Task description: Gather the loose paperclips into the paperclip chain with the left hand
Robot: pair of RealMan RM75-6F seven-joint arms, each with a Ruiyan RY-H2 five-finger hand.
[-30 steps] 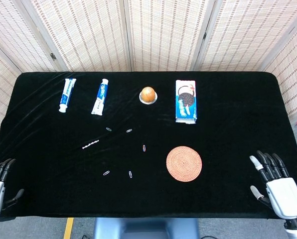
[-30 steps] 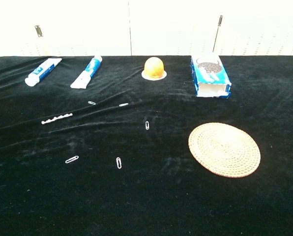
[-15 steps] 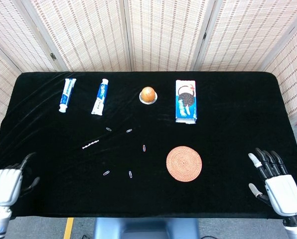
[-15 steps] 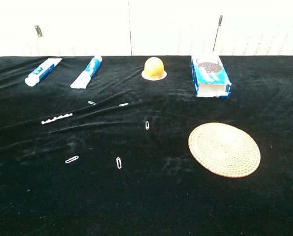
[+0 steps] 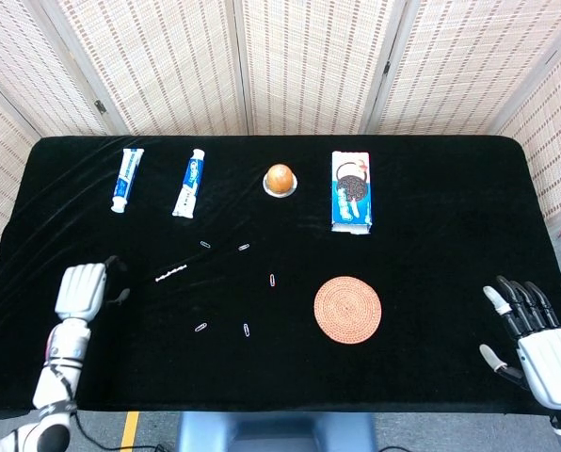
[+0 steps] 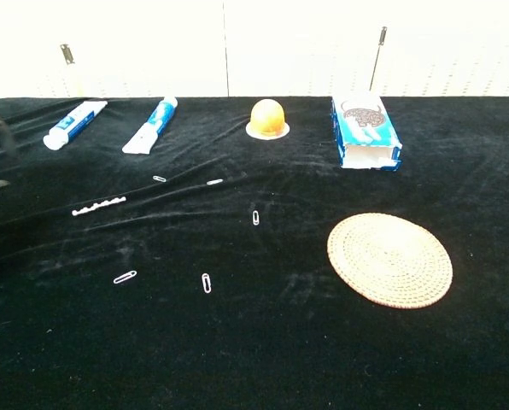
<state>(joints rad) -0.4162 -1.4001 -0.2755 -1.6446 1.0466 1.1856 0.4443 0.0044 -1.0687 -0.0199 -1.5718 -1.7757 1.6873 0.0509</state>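
Left hand [image 5: 81, 288] near, seemingly off, paperclip chain [image 5: 170, 274].

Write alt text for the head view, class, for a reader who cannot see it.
The robot's left hand hovers left of a short paperclip chain on a black table, with five loose paperclips scattered nearby. Behind lie two toothpaste tubes, an orange ball, a cookie box; a woven coaster lies nearer the front.

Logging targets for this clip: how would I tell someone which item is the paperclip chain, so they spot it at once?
Start at the two toothpaste tubes at the table's far left, then come toward the robot onto the bare black cloth. The paperclip chain is the short white beaded line lying at a slant, just right of the left hand. The loose paperclips around it are separate single loops; only the chain is one joined strip.
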